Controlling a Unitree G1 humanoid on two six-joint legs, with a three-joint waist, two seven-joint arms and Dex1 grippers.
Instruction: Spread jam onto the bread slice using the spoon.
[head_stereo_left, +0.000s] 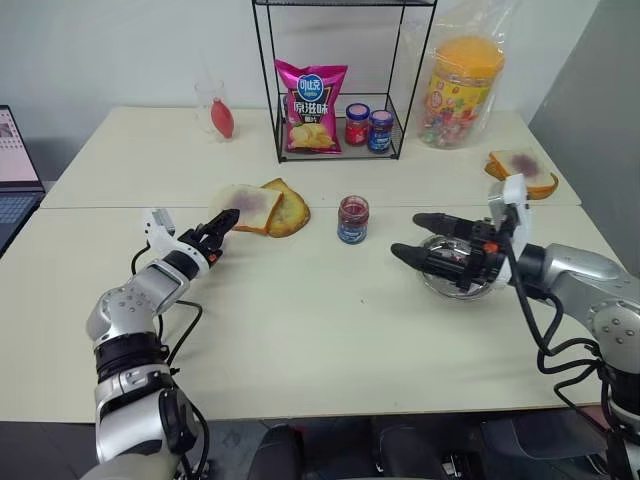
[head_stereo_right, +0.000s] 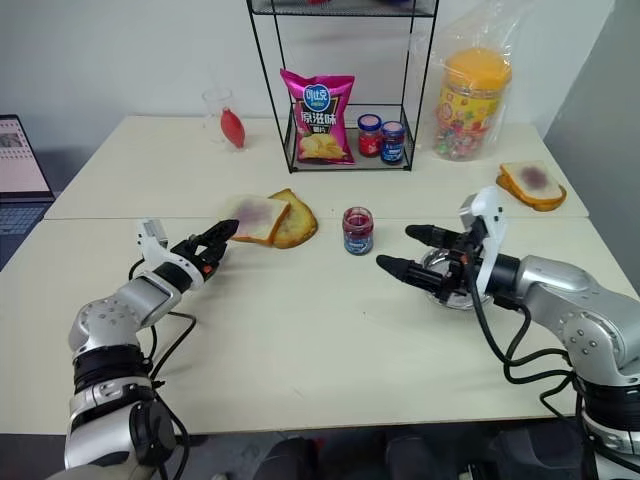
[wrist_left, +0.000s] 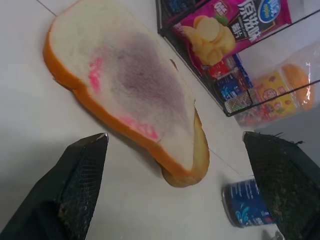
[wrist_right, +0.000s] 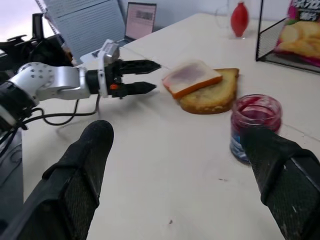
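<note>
- Nearest to us is our right gripper (head_stereo_left: 425, 238), with its two black fingers spread wide and nothing between them. It hangs above the table (head_stereo_left: 330, 340), toward the right edge, in front of the round steel plate (head_stereo_left: 452, 281).
- We judge that the spoon lies in this plate behind the gripper, but the gripper covers it, so we cannot tell how its long axis runs.
- Our left gripper (head_stereo_left: 222, 232) is toward the left side of the table, also spread and empty. Its tips are just beside the near left edge of the bread slice (head_stereo_left: 246, 205) and do not pinch it.
- This bread slice, pale with a purple smear in its middle, rests partly on a browner toasted slice (head_stereo_left: 290, 210) near the middle of the table.
- Between the two grippers stands the jam (head_stereo_left: 352, 219), in its small glass jar without a lid, a little right of the bread.
- For the coming move the right arm is the nearer one to the plate and the jam, and the bread lies to its left, past the jar. The left arm seems placed to steady the bread.
</note>
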